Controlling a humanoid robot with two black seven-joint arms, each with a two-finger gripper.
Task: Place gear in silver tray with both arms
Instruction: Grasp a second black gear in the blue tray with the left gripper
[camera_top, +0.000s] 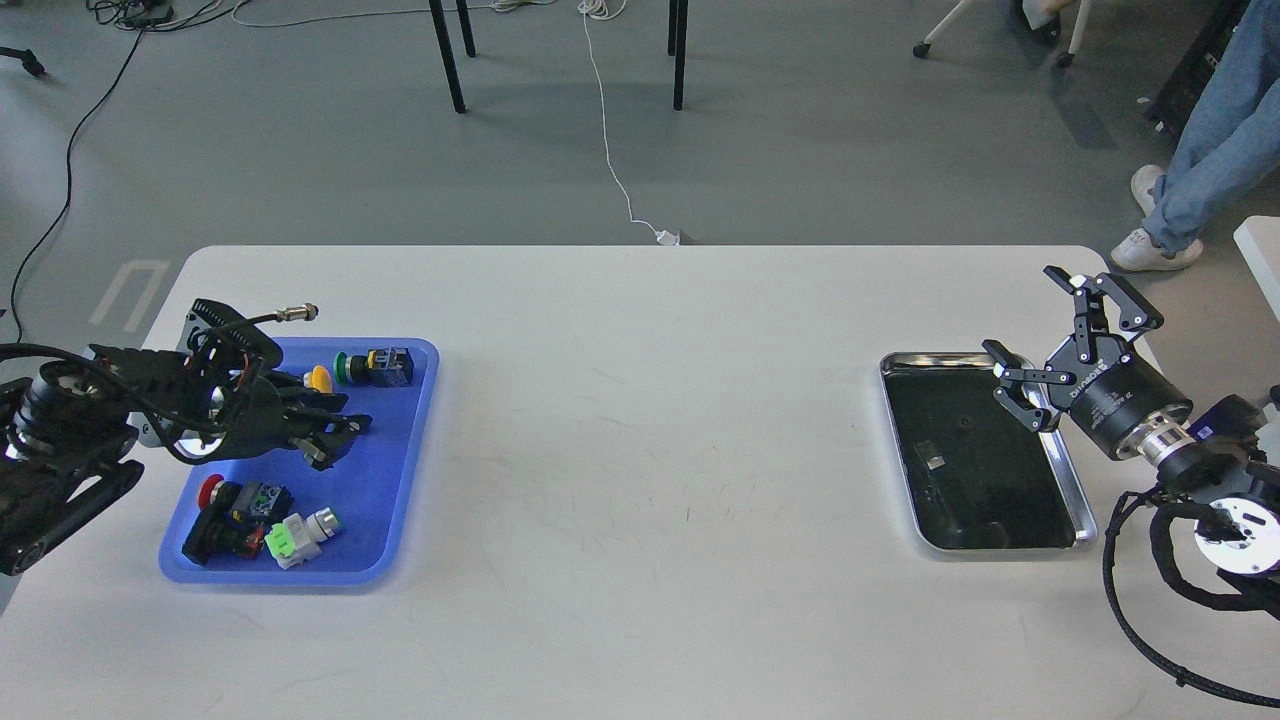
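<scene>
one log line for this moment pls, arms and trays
left gripper: over blue plastic tray, grip unclear | right gripper: open, empty, at shiny silver metal tray rim | silver tray: no parts seen

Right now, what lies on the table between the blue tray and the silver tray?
Nothing: the head view shows only bare white table between the blue tray and the silver tray.

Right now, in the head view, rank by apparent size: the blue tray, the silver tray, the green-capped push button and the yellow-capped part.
1. blue tray
2. silver tray, clearly smaller
3. green-capped push button
4. yellow-capped part, partly hidden by the left gripper, so unsure
</scene>
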